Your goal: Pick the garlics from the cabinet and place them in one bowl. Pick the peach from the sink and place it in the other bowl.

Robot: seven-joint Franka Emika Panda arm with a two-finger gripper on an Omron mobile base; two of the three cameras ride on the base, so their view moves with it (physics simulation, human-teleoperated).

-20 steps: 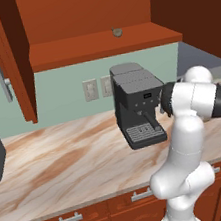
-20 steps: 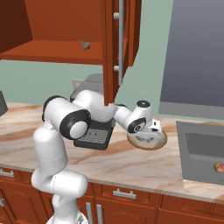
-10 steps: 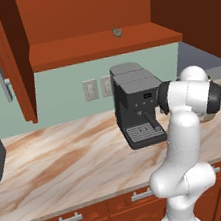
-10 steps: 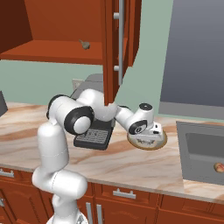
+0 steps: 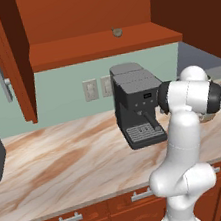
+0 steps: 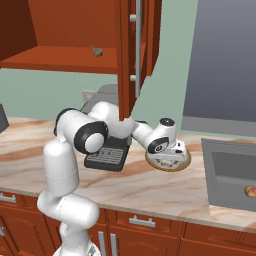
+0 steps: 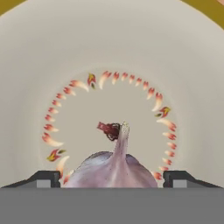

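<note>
Since a second ago the arm has barely shifted; hand [image 6: 172,152] hangs over the bowl [image 6: 169,162] on the bench [image 6: 125,182], fingers now wide apart. Pale garlic [image 7: 114,168] sits in the bowl between the tips, seemingly let go. First garlic drop looks done. Second garlic [image 6: 96,50] waits on the cabinet [image 6: 60,55] shelf; next: lift clear, reach up. Peach [image 6: 250,191] lies in the sink [image 6: 235,175].

Open cabinet door [image 6: 131,55] & coffee machine [image 5: 136,103] crowd claw [image 6: 172,155]; counter [image 5: 65,165] left free.
</note>
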